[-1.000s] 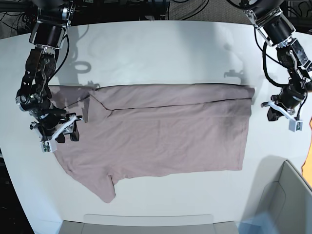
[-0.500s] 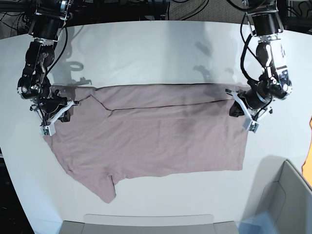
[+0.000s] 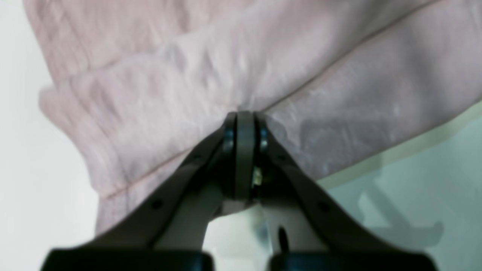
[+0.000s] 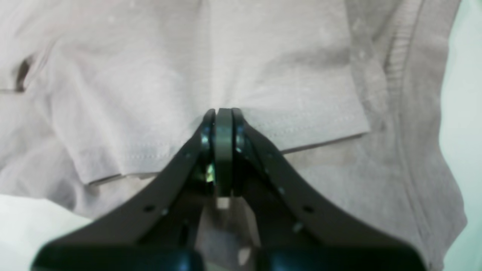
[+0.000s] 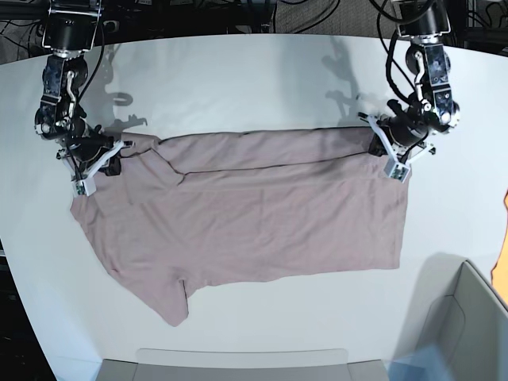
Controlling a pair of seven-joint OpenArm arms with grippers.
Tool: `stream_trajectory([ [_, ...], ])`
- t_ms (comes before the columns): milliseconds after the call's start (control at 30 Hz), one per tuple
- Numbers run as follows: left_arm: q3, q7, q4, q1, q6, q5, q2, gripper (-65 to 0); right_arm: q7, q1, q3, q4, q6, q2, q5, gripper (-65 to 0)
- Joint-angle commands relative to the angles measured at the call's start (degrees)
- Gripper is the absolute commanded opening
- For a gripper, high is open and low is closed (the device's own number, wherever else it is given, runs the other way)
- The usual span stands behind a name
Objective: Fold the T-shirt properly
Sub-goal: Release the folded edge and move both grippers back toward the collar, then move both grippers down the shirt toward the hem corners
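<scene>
One T-shirt (image 5: 246,218) is seen, spread across the white table (image 5: 238,87) between two arms. Its far long edge is folded over toward the middle, and one short sleeve (image 5: 168,302) is laid out flat at the near left of the base view. One grey bin (image 5: 464,325) is seen at the near right corner of that view; what is in it cannot be told.

Two grippers are counted. The left gripper (image 5: 390,155) is set on the far corner of the cloth at the base view's right. In the left wrist view its jaws (image 3: 244,124) are pressed together with a fold of the cloth pinched between them. The right gripper (image 5: 101,165) is set on the far corner at the base view's left. In the right wrist view its jaws (image 4: 223,120) are closed on the hemmed edge of a sleeve (image 4: 211,94), with the ribbed collar (image 4: 399,67) seen just beside it.
</scene>
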Motion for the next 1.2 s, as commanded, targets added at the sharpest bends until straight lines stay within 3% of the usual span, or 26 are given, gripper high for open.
stream_trajectory([
  [0,-0.6,6.1,-0.7,3.4,0.1,3.6,-0.5,-65.0,-5.1,-2.7,-0.3,0.7,0.6,0.3,-1.9,-65.0],
  [167,-1.1,5.9,-0.5,10.9,0.1,3.6,-1.9,-65.0,-5.1,-11.0,-0.2,8.0,0.6,0.4,-1.9,-65.0],
  [367,-4.5,4.6,4.0,20.3,0.1,3.6,-2.7,-65.0,-5.1,-19.6,0.1,13.2,0.6,3.6,-1.6,-65.0],
  [600,-9.6,2.2,4.7,25.7,0.1,3.6,-2.7,-65.0,-4.8,-23.1,0.1,13.1,0.6,7.2,-1.5,-65.0],
  [867,-9.6,4.4,13.4,25.5,0.1,3.6,-2.2,-65.0,-5.1,-22.8,0.3,16.6,0.3,6.7,-1.5,-65.0],
  [1100,-9.6,8.7,22.5,24.3,0.1,3.6,-2.1,-65.0,-5.4,-22.8,8.9,22.8,0.3,3.7,-1.5,-65.0],
  [1167,-9.6,10.4,23.2,22.4,0.1,3.6,-2.1,-65.0,-7.8,-22.8,10.2,24.6,0.3,3.6,-1.5,-65.0],
])
